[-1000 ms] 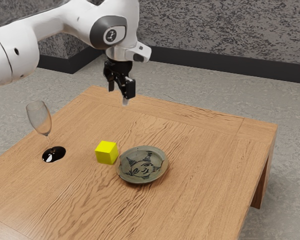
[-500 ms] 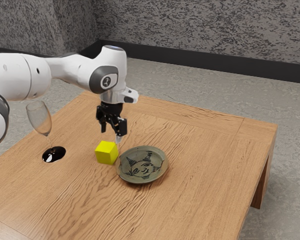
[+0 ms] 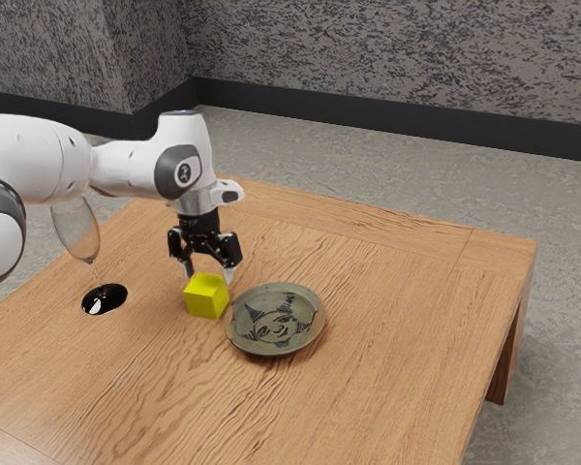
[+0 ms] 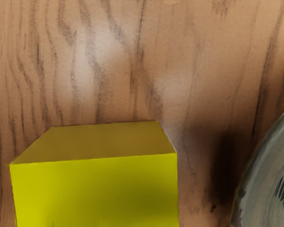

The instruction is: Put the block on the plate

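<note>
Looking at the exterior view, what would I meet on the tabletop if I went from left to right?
Wine glass, yellow block, patterned plate.

The yellow block (image 3: 206, 297) sits flat, seemingly just beside the round, dark-patterned grey-green plate (image 3: 276, 320).

Soft, even light covers the table (image 3: 407, 320) near me. In the wrist view, pale glare whitens its wood and dark shadow lies between block (image 4: 94, 189) and plate (image 4: 261, 189).
</note>
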